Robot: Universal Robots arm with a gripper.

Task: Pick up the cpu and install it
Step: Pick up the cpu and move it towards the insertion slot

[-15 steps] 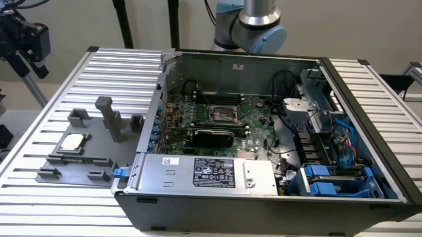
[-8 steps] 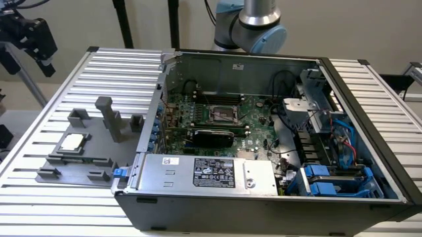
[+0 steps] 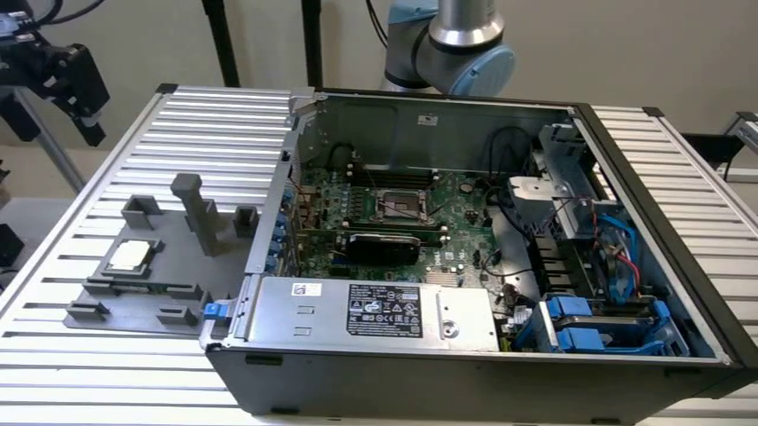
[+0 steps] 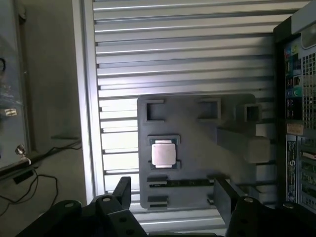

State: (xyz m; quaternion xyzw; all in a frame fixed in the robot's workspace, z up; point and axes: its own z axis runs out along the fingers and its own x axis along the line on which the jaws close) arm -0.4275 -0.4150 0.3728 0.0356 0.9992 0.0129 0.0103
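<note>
The cpu [image 3: 128, 256], a small pale silver square chip, lies flat in a recess of the grey fixture plate [image 3: 177, 266] on the slatted table, to the exterior view's left of the open computer case. My gripper [image 3: 59, 124] hangs high above the fixture plate, well clear of the chip. In the wrist view the cpu [image 4: 163, 154] sits on the plate [image 4: 197, 148], far below and roughly between my two black fingers [image 4: 122, 190]. The gripper [image 4: 170, 192] is open and holds nothing. The black socket frame [image 3: 403, 206] sits in the middle of the motherboard [image 3: 456, 226].
The case [image 3: 474, 373] lies open on the table, with a silver power supply box [image 3: 379, 311] along its near side and blue drive bays [image 3: 604, 324] at the exterior view's right. Upright grey posts [image 3: 199, 213] stand on the fixture plate near the chip. The arm's base [image 3: 456, 49] rises behind the case.
</note>
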